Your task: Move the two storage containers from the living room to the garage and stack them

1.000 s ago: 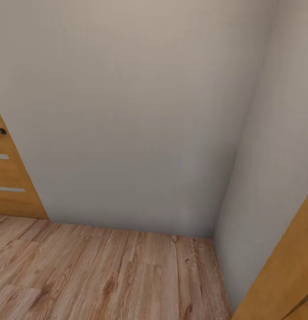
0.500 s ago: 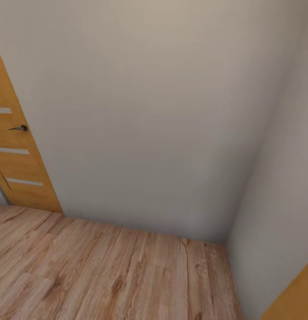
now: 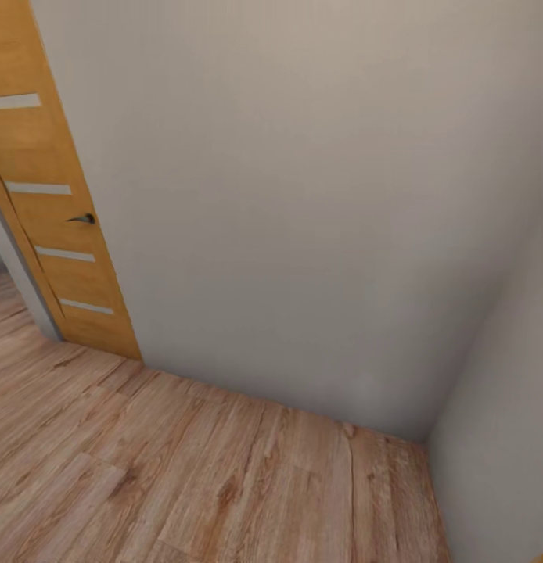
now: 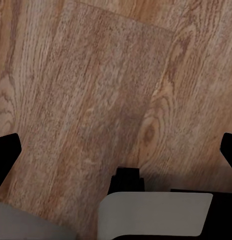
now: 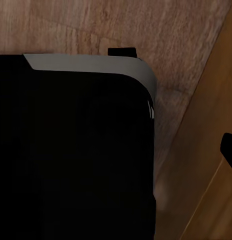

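**A:** As your head camera looks down into a room corner, the biggest thing before you is a plain pale grey-beige wall (image 3: 303,195). It meets a second pale side wall (image 3: 506,453) at your right.

**B:** Below both walls you have the light wood plank floor (image 3: 185,485), its boards running away from you toward the corner. The same planks lie under both of your wrist cameras.

**A:** At your left an orange-brown wooden door with pale horizontal strips (image 3: 60,227) stands against the big wall. A grey frame edge (image 3: 21,274) runs beside it.

**B:** In your right wrist view a large black rounded body with a pale rim (image 5: 70,160) covers much of the floor. An orange-brown wooden panel (image 5: 208,170) slants past it.

**A:** Your left gripper (image 4: 117,152) hangs over bare planks with its jaws spread wide, one black fingertip (image 4: 5,156) at each edge of that view and nothing between them. A white curved panel (image 4: 156,212) sits near it.

**B:** Of your right gripper (image 5: 117,150) you get one black fingertip (image 5: 229,149), so I cannot tell whether it is wide or narrow.

**A:** The smallest thing is the door's small dark lever handle (image 3: 84,219). I cannot tell you from here where the two storage containers are.
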